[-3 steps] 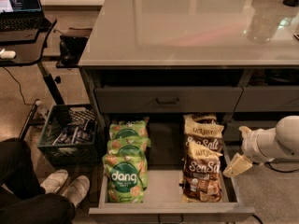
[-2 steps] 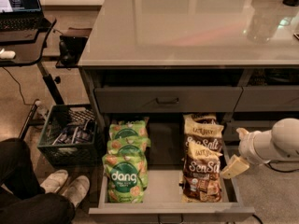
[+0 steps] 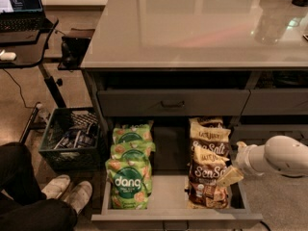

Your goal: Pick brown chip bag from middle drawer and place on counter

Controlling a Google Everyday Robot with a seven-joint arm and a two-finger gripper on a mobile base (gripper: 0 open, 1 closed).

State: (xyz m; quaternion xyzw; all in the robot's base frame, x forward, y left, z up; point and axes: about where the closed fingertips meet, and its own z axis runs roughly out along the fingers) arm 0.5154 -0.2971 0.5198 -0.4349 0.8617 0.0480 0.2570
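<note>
"dang", green bag (image 3: 129,186); perhaps "Sea Salt", brown bag (image 3: 208,177) by pincer (image 3: 234,163)

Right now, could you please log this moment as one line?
stage: pre-grasp | pincer: open, at right edge of brown chip bag | bag: upright in middle drawer | counter: no bag yet

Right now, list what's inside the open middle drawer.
Middle drawer: green dang bags left, brown chip bags right, bare floor between. Front bags mostly cover the rear ones. Claw, open, beside the brown bags.
</note>
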